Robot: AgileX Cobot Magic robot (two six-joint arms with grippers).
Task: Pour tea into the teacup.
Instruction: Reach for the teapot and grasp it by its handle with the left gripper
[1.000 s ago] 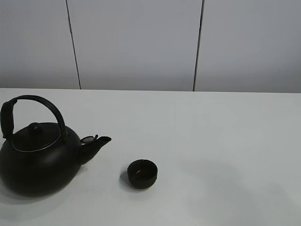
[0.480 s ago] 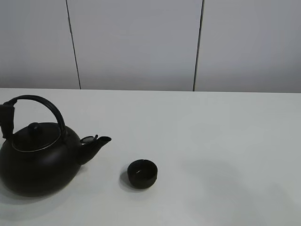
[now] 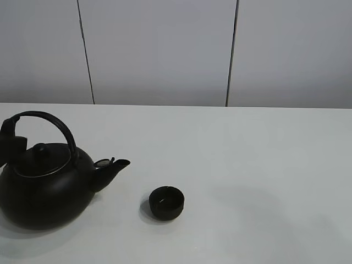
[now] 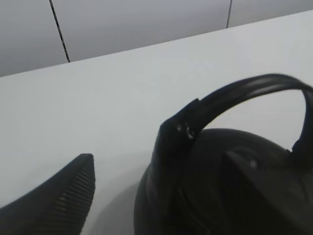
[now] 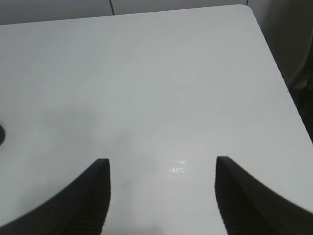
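Observation:
The small black teacup (image 3: 166, 202) stands on the white table (image 3: 264, 165), right of the kettle's spout (image 3: 113, 169). The big black kettle (image 3: 44, 190) sits upright at the left, its arched handle (image 3: 52, 122) raised. At the handle's left end is my left gripper (image 3: 12, 146) (image 4: 159, 156), open, one ribbed finger (image 4: 63, 196) outside the handle (image 4: 234, 93) and the other over the kettle body. My right gripper (image 5: 161, 164) hangs open over bare table, nothing between its fingers. The tea is out of view; the cup's inside is too dark to read.
A grey panelled wall (image 3: 165, 49) runs behind the table. The table's rounded far corner (image 5: 247, 7) and side edge show in the right wrist view.
My left gripper has edged in from the left border at the handle's end. Kettle and teacup have stayed in place.

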